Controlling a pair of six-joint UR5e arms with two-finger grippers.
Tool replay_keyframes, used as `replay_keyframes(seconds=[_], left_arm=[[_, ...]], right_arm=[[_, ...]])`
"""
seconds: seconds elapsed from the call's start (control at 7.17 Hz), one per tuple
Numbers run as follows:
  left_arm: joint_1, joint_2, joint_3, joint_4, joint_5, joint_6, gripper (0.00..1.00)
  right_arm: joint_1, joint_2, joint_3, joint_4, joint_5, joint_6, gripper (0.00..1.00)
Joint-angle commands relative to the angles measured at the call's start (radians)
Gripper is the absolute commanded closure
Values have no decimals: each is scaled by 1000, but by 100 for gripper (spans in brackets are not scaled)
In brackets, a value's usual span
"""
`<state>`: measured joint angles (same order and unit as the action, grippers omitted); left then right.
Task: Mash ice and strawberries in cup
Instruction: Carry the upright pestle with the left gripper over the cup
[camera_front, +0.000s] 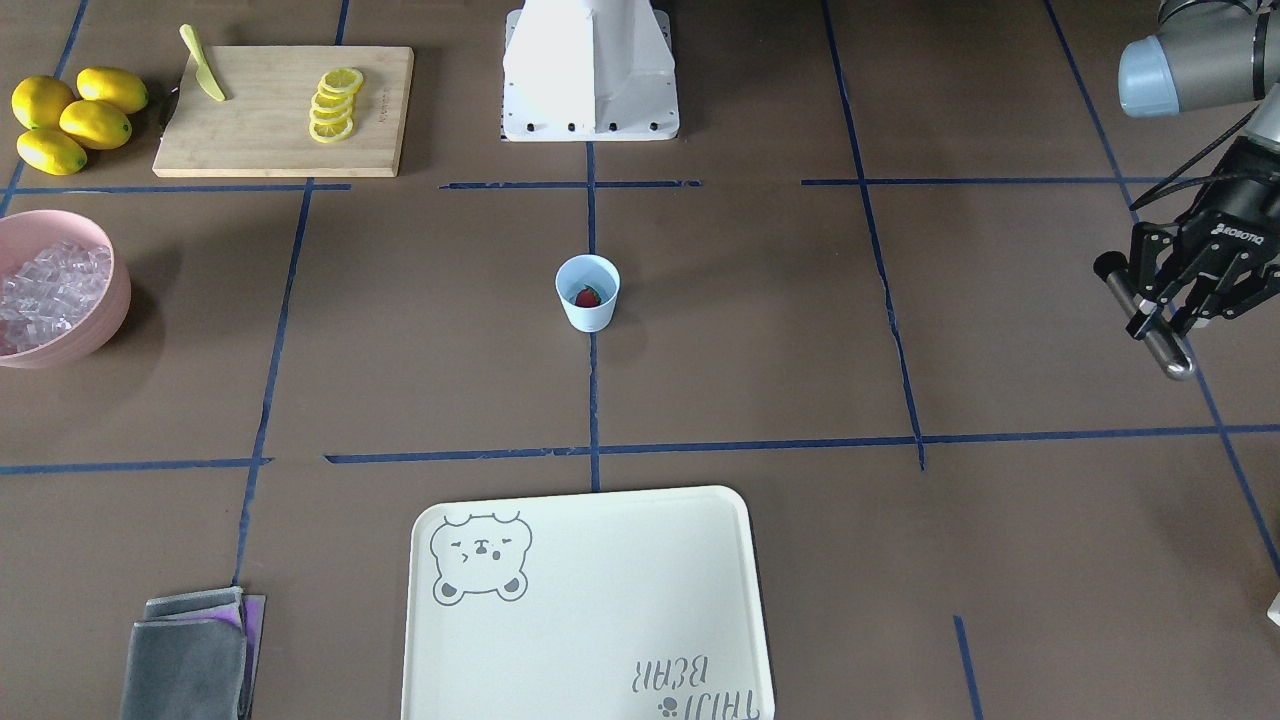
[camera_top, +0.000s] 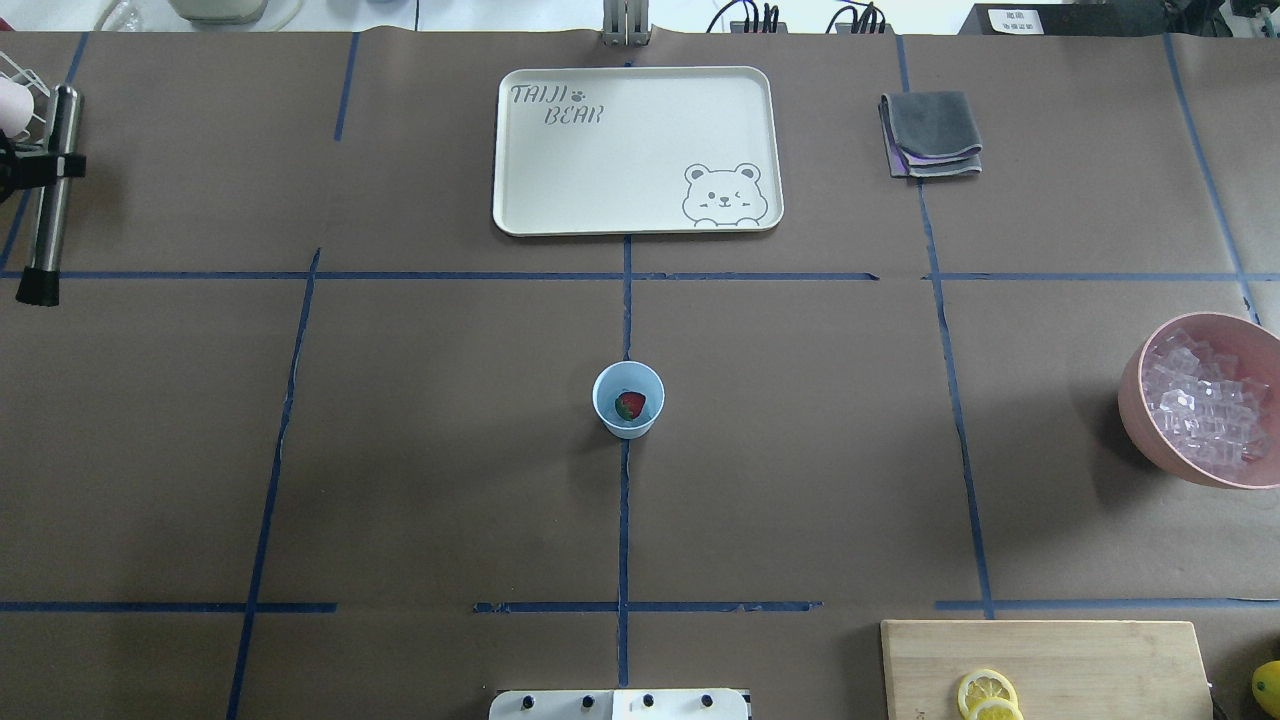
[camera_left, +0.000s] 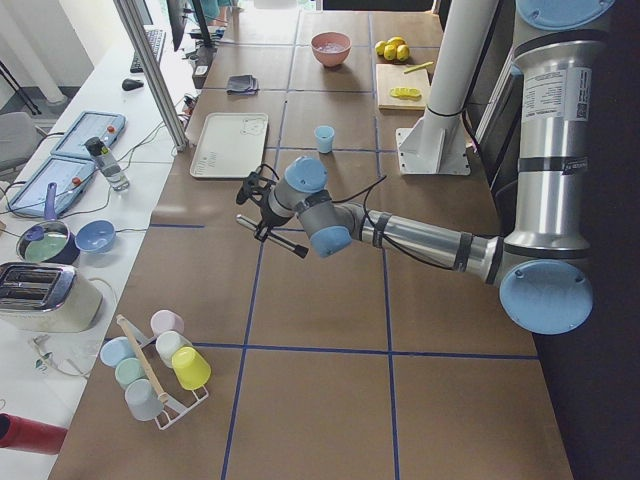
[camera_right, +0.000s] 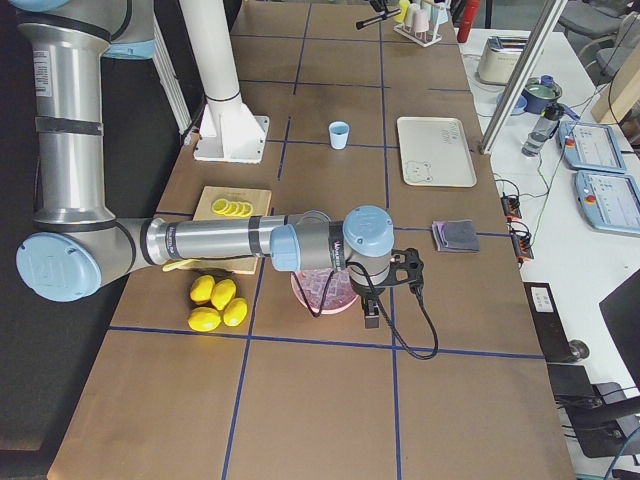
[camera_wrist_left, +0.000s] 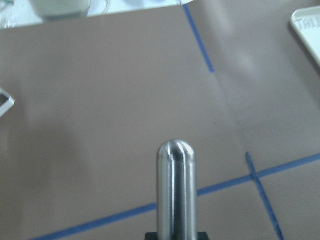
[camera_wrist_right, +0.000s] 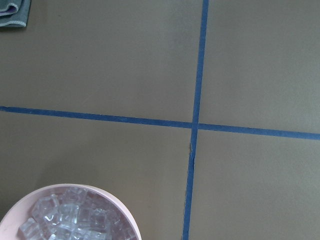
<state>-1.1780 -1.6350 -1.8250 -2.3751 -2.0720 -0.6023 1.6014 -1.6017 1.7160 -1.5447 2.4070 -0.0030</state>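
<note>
The cup (camera_top: 602, 392) stands upright at the middle of the table (camera_top: 400, 450), with the strawberry (camera_top: 630, 405) lying in its bottom. I see no ice in it. All the ice (camera_top: 1205, 410) in view is heaped in the bowl (camera_top: 1133, 395), far out on the robot's right and well apart from the cup. The right gripper (camera_right: 372, 312) hangs just beside that bowl, by the rim on the side away from the cup. Its wrist camera catches only a corner of the bowl and none of its fingers, but its jaws stand wide open. The left gripper (camera_front: 1160, 305) is out at the table's far left, clenched across the middle of a muddler (camera_top: 45, 235). The muddler's long axis runs nearly level, with the rounded steel end pointing away from the robot and the black end toward it. From those jaws the cup lies to the robot's right and back toward the base, well apart. Since the cup seems to hold only the berry, the ice likely goes in first. The right arm is by far the nearer one for that. For mashing, the muddler would have to be tipped from level to upright, probably black end down, and brought above the cup's mouth.
</note>
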Motion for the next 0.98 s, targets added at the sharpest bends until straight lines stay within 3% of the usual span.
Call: replay_keyframes(seconds=[0.0, 0.28, 0.56, 0.84], left_arm=[[30, -107, -19, -30, 22, 6, 100], [133, -163, -45, -94, 123, -70, 100], [275, -163, -45, -289, 287, -184, 100], [432, -276, -27, -329, 398, -240, 100]], right_arm=[[-1, 2, 0, 0, 0, 0, 1], [-1, 3, 1, 0, 4, 1, 1], [-1, 3, -7, 0, 3, 1, 1], [-5, 5, -10, 0, 1, 1, 1]])
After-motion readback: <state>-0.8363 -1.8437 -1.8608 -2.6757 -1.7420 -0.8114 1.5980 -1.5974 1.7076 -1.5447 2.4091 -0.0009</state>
